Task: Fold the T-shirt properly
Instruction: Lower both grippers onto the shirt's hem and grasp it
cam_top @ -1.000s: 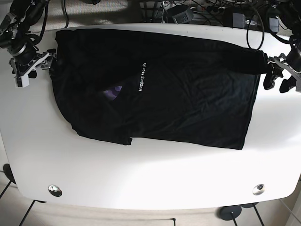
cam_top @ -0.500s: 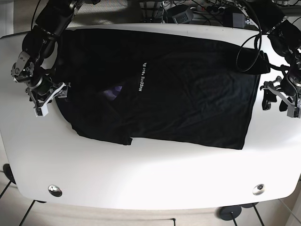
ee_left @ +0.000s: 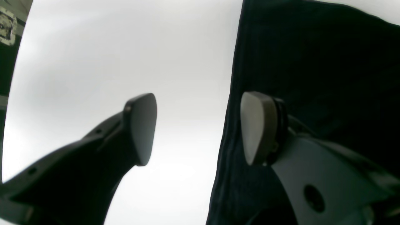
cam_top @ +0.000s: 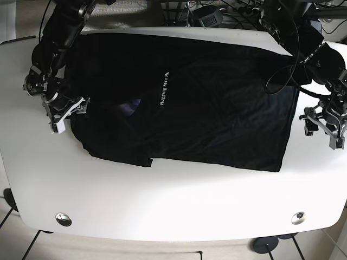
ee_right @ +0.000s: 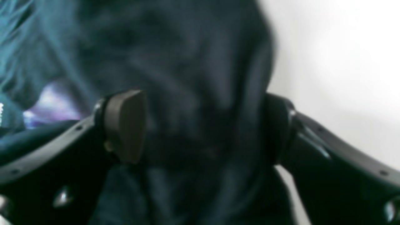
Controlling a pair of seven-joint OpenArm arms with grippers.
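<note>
A black T-shirt (cam_top: 184, 103) with white chest lettering (cam_top: 165, 88) lies spread flat on the white table (cam_top: 179, 200). My right gripper (cam_top: 66, 112) is at the shirt's left edge in the base view. In the right wrist view it (ee_right: 201, 128) is open, with blurred shirt fabric (ee_right: 200, 78) between its pads. My left gripper (cam_top: 321, 125) is beside the shirt's right edge. In the left wrist view it (ee_left: 200, 128) is open and empty, one finger (ee_left: 259, 128) over the shirt's hem (ee_left: 312, 62) and the other (ee_left: 142, 128) over bare table.
Cables and power adapters (cam_top: 217, 13) crowd the table's back edge. Two metal discs (cam_top: 63, 219) (cam_top: 297, 218) sit near the front edge. A purple patch (cam_top: 132, 105) shows at a fold in the shirt.
Both arms have moved toward the table's front along the shirt's sides. My right gripper has come in over the shirt's left edge. The shirt has not moved.
</note>
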